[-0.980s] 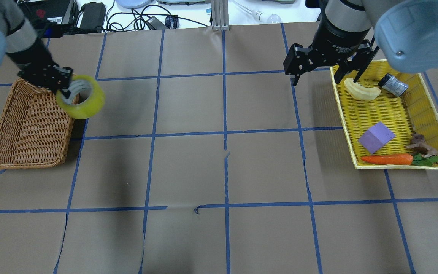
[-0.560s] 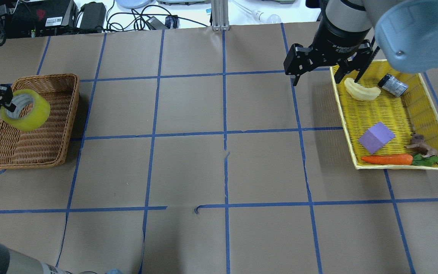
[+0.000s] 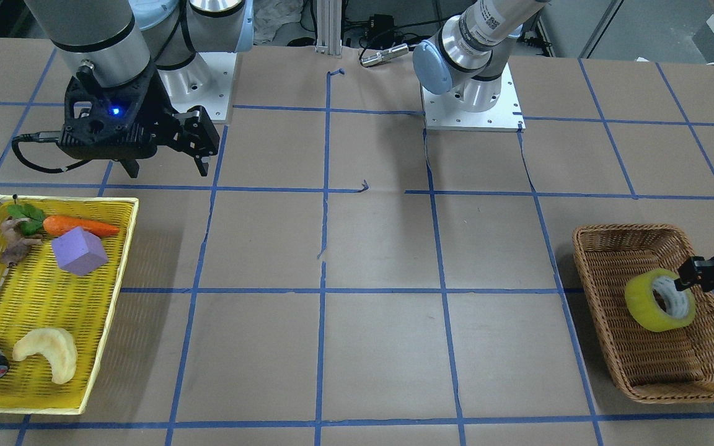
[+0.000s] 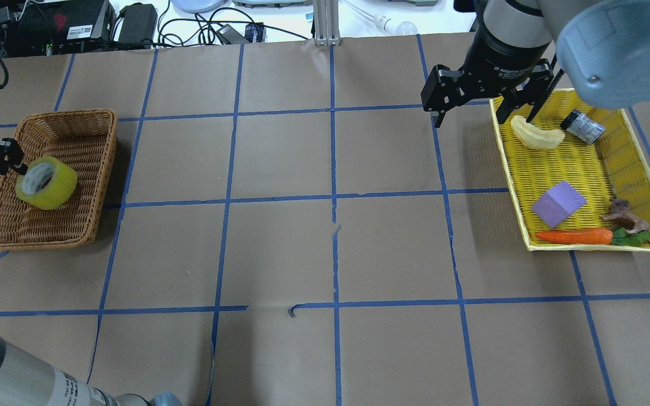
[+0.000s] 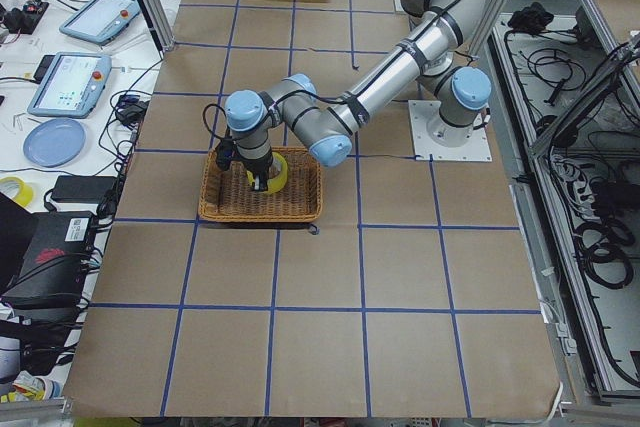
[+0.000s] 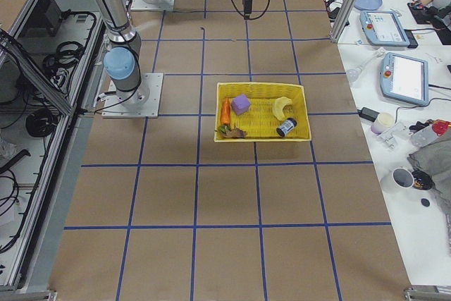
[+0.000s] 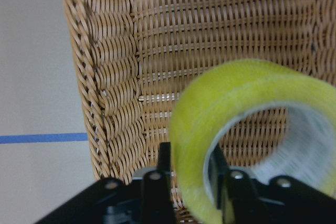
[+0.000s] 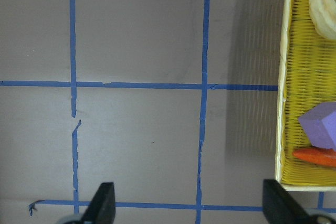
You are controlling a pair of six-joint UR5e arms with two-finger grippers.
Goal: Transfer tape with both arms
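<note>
Tape [image 4: 46,183] now lower inside the wicker basket [image 4: 71,138] — left pincer [image 4: 20,168] still clamped.

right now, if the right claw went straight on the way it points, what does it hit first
The right claw, open and pointing down, would probably first meet the bare table paper beside the yellow tray; one finger lines up near its rim, so it might clip that.

The right arm [image 3: 84,18] and left arm [image 3: 484,25] are grey tubes with light blue joint caps [image 3: 431,65]. The right arm has a black wrist band. Its black right gripper [image 3: 168,171] shows 1 blue light [image 3: 114,111] and a black cable [image 3: 35,145]. The left arm carries small black print. The left gripper [image 7: 190,153] has pale screw heads.
</note>
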